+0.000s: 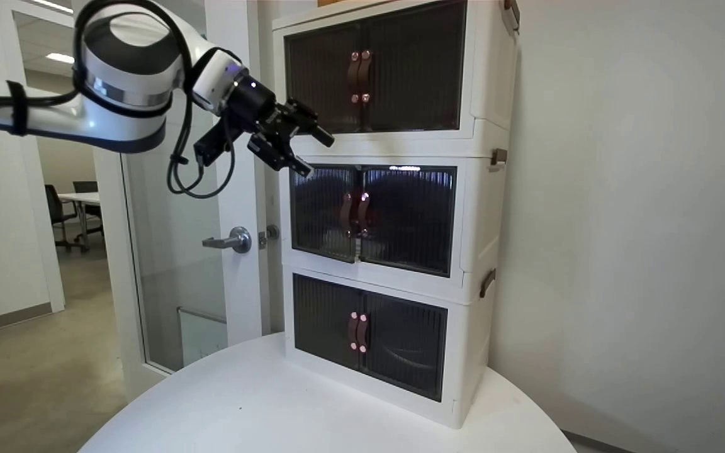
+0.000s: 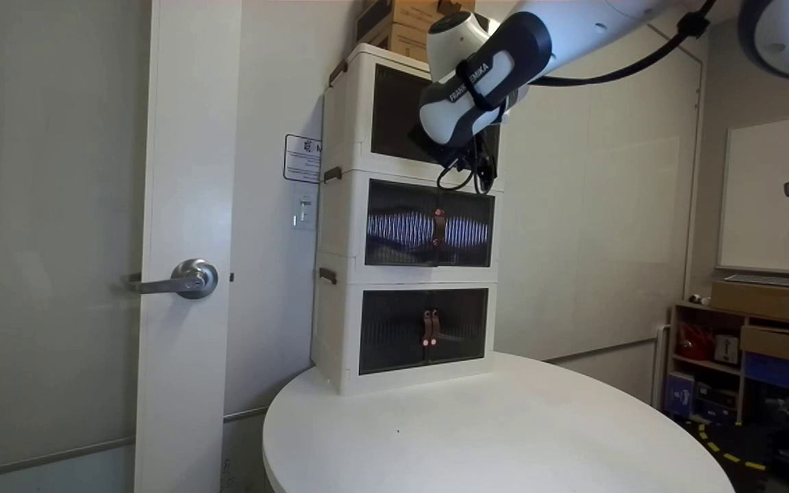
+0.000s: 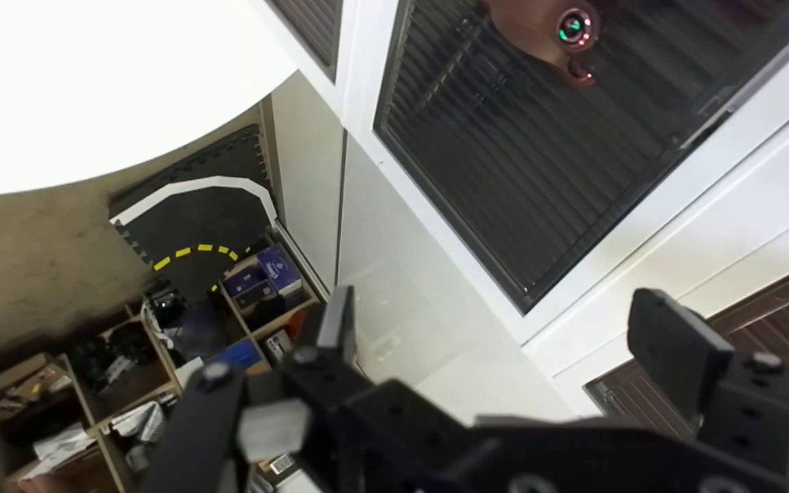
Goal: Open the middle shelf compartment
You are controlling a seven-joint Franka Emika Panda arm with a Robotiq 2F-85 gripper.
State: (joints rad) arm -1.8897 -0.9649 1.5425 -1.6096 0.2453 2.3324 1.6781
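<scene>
On a round white table (image 2: 538, 424) stands one stack (image 2: 394, 226) of three white-framed box units, each with dark tinted double doors. Central tier: the middle shelf compartment (image 1: 406, 220), set between the top tier (image 1: 416, 69) and the bottom tier (image 1: 410, 343). Fittings: two brown handles (image 1: 364, 214) along the meeting edges of its doors. Condition: in an exterior view a narrow gap shows between these doors, the one at left standing slightly proud.

Gripper (image 1: 316, 153), black, one: fingers spread wide, nothing held between them; in an exterior view their tips appear against the frame where the top and middle tiers join. Wrist view: both fingers, blurred, well apart, with a dark ribbed panel (image 3: 524, 171) beyond. Arm (image 1: 129, 69): white and black.

Surroundings: cardboard boxes (image 2: 408, 27) above the top tier; lever handle (image 2: 194, 279) on a white door (image 2: 185, 137); whiteboard (image 2: 774, 198); wooden shelving (image 2: 706, 365) holding assorted boxes.
</scene>
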